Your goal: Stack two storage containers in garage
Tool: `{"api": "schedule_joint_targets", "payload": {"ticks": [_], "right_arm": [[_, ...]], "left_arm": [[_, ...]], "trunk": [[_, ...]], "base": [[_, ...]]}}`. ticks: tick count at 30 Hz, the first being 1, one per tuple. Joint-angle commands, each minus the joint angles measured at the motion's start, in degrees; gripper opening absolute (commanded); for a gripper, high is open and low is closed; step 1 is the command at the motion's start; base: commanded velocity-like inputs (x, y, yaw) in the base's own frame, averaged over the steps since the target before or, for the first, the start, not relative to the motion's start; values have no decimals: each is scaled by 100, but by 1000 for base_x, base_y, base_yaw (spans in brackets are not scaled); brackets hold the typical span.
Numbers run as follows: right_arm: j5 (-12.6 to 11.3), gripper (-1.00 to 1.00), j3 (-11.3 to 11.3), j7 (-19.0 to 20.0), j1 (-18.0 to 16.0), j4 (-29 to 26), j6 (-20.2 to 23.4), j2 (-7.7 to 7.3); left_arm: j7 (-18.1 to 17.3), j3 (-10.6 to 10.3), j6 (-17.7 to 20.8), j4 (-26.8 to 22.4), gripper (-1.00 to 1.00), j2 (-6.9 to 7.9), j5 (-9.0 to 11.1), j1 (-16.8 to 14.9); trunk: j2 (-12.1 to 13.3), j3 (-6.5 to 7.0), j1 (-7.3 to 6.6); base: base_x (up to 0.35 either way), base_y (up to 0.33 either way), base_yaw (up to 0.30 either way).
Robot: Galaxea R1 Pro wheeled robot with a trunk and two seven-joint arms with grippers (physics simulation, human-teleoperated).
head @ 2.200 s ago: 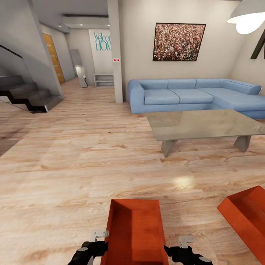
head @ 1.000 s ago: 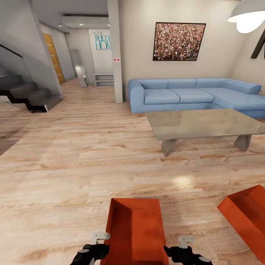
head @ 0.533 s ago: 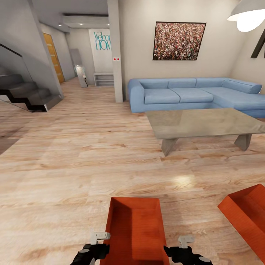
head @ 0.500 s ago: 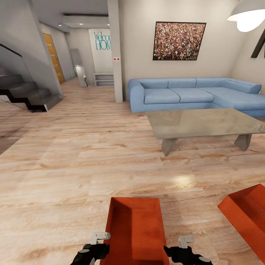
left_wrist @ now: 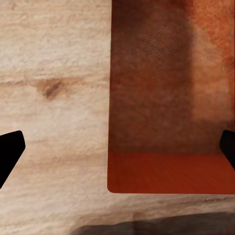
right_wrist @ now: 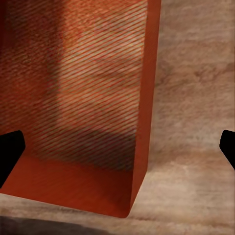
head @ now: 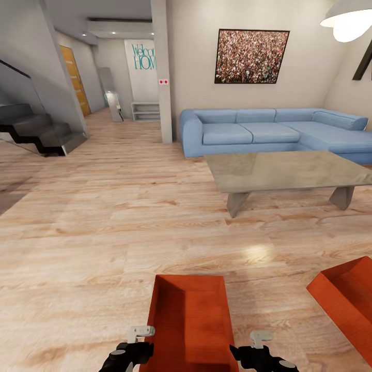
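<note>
Head view puts one orange-red storage container (head: 191, 323) at the bottom centre of the frame, open side up, standing on the light wood plank floor (head: 103, 232). The left gripper (head: 135, 345) sits at the container's left wall and the right gripper (head: 258, 351) at its right wall, both at the bottom edge of the frame; whether either touches the walls I cannot tell from here. In the left wrist view the same container (left_wrist: 171, 98) has one wall lying between two dark fingertips (left_wrist: 10, 152) set far apart at opposite edges of the picture, so the jaws are spread wide. The right wrist view shows the same: the container (right_wrist: 83, 98) has its other wall between widely parted fingertips (right_wrist: 10, 149), with no contact visible.

A second storage container (head: 346, 305) lies at the lower right of the head view, cut off by the frame edge, well apart from the first. Beyond them, at centre right, stands the grey low table (head: 289, 173), and behind it the blue corner sofa (head: 268, 132) against a beige wall with a framed picture (head: 251, 57). A staircase (head: 36, 129) occupies the upper left, with a wooden door (head: 76, 80) past it.
</note>
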Motion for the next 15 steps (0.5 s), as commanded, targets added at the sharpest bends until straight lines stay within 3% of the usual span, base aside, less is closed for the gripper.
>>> {"api": "schedule_joint_targets", "payload": {"ticks": [1,15], "right_arm": [[-4,100,-38,41,-3,2,0,2],[-2,100,-38,40,-3,2,0,2]], "left_arm": [[40,-27,31,-9,100,3,21,-2],[40,-26,33,-6,100,-3,25,-4]], "trunk": [[-43,-23,22],[-84,-41,44]], "base": [[0,0,0],[0,0,0]]}}
